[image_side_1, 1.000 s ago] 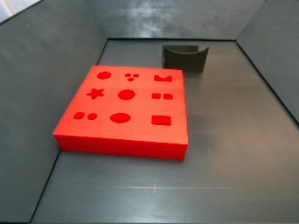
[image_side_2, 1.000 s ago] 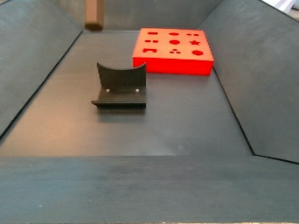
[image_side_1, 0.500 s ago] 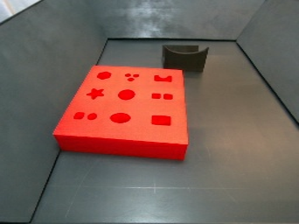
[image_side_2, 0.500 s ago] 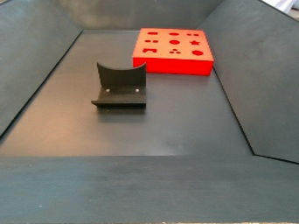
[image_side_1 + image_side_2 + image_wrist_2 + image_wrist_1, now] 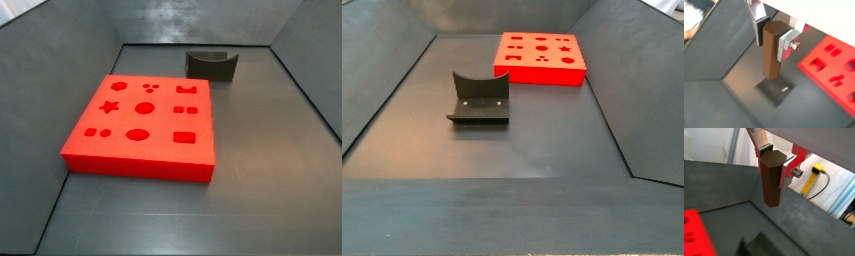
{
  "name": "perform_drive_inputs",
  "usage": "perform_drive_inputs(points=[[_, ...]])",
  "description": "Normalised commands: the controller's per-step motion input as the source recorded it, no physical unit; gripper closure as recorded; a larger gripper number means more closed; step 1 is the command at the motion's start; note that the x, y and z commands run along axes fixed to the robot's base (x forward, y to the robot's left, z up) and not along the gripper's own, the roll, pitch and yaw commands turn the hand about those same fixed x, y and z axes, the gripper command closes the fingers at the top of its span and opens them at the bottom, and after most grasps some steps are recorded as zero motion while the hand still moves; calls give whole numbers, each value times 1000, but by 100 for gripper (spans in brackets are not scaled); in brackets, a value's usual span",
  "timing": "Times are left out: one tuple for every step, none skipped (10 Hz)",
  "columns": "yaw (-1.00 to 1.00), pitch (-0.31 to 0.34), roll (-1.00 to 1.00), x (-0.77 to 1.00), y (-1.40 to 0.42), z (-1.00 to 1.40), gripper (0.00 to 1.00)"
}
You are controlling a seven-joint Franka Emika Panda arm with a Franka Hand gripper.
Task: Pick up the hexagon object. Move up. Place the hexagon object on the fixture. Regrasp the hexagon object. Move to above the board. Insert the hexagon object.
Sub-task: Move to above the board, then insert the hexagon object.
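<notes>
Tool [image 5: 777, 164] grips the peg [image 5: 771, 180] high above the desk; lower it straight, centring over the fixture's [image 5: 478, 98] notch.

Your gripper [image 5: 774, 159] sits high above the surface, out of both side views. In both wrist views its jaws are clamped on the upper end of the hexagon object [image 5: 772, 50], which hangs straight down.

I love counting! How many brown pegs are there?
1. The brown peg hangs upright, clamped in the gripper, up in the air above the floor. Neither side view shows it, so others could be hiding out of view.
</notes>
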Motion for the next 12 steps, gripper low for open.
perform_drive_inputs(points=[[-83, -15, -1000, -704, -1000, 119, 100], [-82, -16, -1000, -718, -1000, 115, 100], [-82, -23, -1000, -738, -1000, 116, 100], [-78, -33, -1000, -768, -1000, 116, 100], [-75, -45, -1000, -719, -891, 97, 100], [-61, -52, -845, -512, -591, 63, 100], [-31, -40, -549, -271, -265, 24, 100], [-19, -27, -363, -143, -124, 10, 100], [-16, -11, -243, -73, -70, 8, 100], [0, -4, 0, 0, 0, 0, 100], [0, -14, 0, 0, 0, 0, 100], [0, -49, -9, 0, 6, -37, 100]])
